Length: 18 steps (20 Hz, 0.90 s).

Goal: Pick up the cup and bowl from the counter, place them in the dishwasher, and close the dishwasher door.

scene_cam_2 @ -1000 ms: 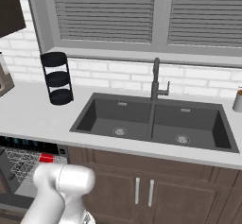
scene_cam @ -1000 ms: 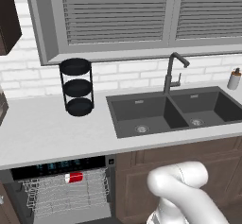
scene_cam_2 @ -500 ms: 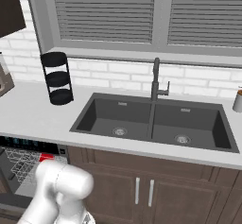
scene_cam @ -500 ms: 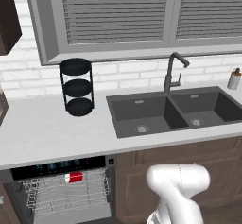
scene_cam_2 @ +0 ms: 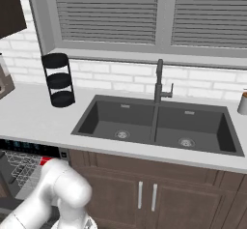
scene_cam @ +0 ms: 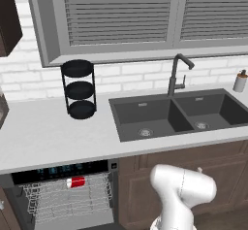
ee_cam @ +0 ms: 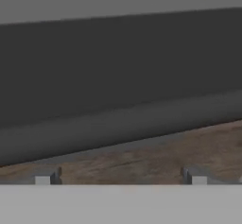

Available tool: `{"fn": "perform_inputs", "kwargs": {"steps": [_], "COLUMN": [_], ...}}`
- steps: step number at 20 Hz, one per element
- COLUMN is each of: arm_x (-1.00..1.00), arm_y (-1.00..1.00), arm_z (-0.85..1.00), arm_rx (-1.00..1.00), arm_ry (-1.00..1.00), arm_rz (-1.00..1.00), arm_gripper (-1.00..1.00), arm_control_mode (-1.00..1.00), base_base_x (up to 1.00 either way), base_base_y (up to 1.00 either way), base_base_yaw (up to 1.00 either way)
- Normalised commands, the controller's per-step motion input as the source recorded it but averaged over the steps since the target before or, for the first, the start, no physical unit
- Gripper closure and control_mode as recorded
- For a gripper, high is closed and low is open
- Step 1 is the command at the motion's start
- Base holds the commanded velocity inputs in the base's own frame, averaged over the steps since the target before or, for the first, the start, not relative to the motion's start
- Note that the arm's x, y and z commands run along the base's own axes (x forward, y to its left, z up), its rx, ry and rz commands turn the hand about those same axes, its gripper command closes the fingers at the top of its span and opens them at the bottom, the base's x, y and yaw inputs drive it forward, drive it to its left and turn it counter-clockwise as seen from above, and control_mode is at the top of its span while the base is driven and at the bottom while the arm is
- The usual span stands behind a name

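The red cup point(scene_cam: 76, 181) lies on its side in the silver wire rack point(scene_cam: 68, 201) of the open dishwasher point(scene_cam: 63, 170), under the light-grey counter point(scene_cam: 53, 139). A sliver of the cup point(scene_cam_2: 46, 161) peeks out behind my white arm. The bowl is out of view. My gripper point(ee_cam: 120, 179) is open and holds nothing; its fingertips point(ee_cam: 46, 177) point at a flat dark-grey panel point(ee_cam: 118, 72), which looks like the dishwasher door, low over a wooden floor point(ee_cam: 156, 157).
A black tiered stand point(scene_cam: 78, 89) stands at the back of the counter, left of the dark double sink point(scene_cam: 169, 115) and its faucet point(scene_cam: 177, 73). A soap bottle point(scene_cam: 240, 81) sits far right. Brown cabinet doors point(scene_cam_2: 144, 194) lie below the sink.
The arm's elbow has turned slightly low in front of the cabinets. The cup, rack and counter things have not moved.
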Motion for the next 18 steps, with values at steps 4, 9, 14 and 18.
{"fn": "perform_inputs", "kwargs": {"steps": [4, 9, 14, 18], "arm_x": [0.96, 1.00, 1.00, 1.00], "arm_y": [0.18, -0.01, -0.41, -0.52], "arm_z": [-0.84, -0.63, -0.05, 0.13], "arm_rx": [-0.23, -0.18, 0.09, 0.19], "arm_ry": [-0.13, -0.15, -0.40, -0.53], "arm_rz": [0.03, 0.02, -0.08, -0.14], "arm_gripper": [-1.00, -1.00, -1.00, -1.00], "arm_control_mode": [-1.00, -1.00, -1.00, -1.00], "base_base_x": [0.00, 0.00, 0.00, 0.00], "base_base_y": [0.00, 0.00, 0.00, 0.00], "base_base_yaw": [0.00, 0.00, 0.00, 0.00]}}
